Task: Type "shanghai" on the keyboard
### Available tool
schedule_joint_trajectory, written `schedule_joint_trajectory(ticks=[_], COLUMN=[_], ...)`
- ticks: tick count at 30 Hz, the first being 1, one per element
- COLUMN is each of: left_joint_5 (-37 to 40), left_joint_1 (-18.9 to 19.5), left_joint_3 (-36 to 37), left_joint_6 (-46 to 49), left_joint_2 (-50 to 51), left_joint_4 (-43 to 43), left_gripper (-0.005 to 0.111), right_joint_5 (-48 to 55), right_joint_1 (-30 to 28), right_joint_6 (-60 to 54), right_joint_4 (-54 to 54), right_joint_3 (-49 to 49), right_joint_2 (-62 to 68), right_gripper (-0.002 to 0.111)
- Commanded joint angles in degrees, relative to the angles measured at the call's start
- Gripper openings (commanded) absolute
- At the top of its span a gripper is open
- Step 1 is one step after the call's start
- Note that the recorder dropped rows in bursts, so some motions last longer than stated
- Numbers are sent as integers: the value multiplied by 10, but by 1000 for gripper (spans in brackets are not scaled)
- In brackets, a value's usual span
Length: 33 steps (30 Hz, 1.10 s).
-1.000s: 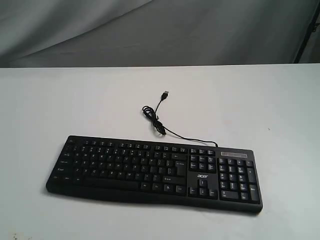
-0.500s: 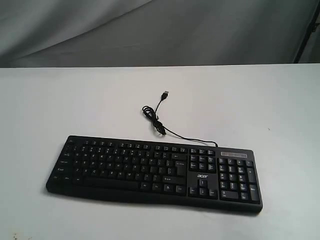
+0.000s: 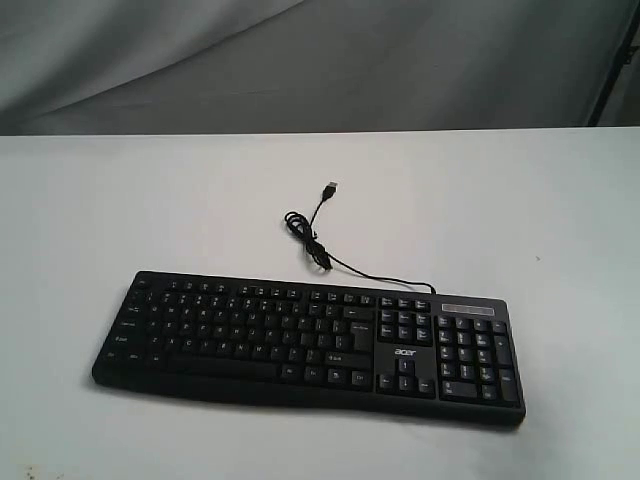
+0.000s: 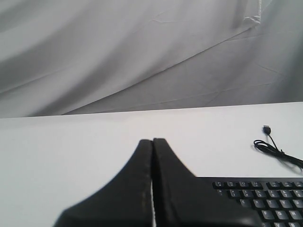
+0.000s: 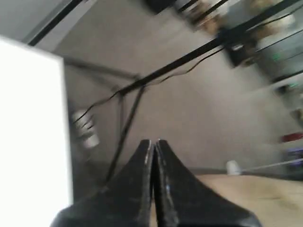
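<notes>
Nothing on the desk has moved in the last second: the keyboard (image 3: 300, 340) lies as before toward the near edge of the white desk (image 3: 150, 200), its cable (image 3: 320, 250) coiled behind it. My left tool (image 4: 152, 142) is pinched closed near the keyboard's corner, and my right tool (image 5: 154, 142) is also closed, beyond the desk's edge.

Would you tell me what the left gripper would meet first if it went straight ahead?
The shut left gripper would probably meet bare white table first, missing the keyboard; depth is unclear.

We see a black keyboard (image 3: 250, 335) with white key legends on a plain white tabletop (image 3: 120, 200). Its cable (image 3: 316, 250) is black too.
</notes>
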Motion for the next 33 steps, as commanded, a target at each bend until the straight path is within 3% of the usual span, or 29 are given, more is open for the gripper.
schedule_joint_trajectory(ticks=[1,4,6,9,10,14,18,23,33], left_joint_5=[-3,-3,-3,-3,-3,-3,-3,-3,-3], left_joint_1=[-4,-4,-4,-4,-4,-4,-4,-4,-4], left_joint_3=[1,1,1,1,1,1,1,1,1], left_joint_6=[-2,-2,-2,-2,-2,-2,-2,-2,-2], left_joint_2=[-1,-1,-1,-1,-1,-1,-1,-1,-1], left_joint_4=[0,0,0,0,0,0,0,0,0], left_gripper=[0,0,0,0,0,0,0,0,0], right_joint_5=[74,102,80,25,1,2,-51,-66,-88], right_joint_1=[8,35,75,174,246,408,496,521,520], right_joint_6=[-571,-794,-834,-844,-844,-845,-841,-835,-813], right_joint_4=[660,980,1063,1059,1051,1035,1034,1023,1017], right_joint_3=[-76,-95,-98,-98,-98,-131,-179,-229,-238], right_joint_2=[66,86,88,88,95,171,282,373,399], right_gripper=[0,0,0,0,0,0,0,0,0])
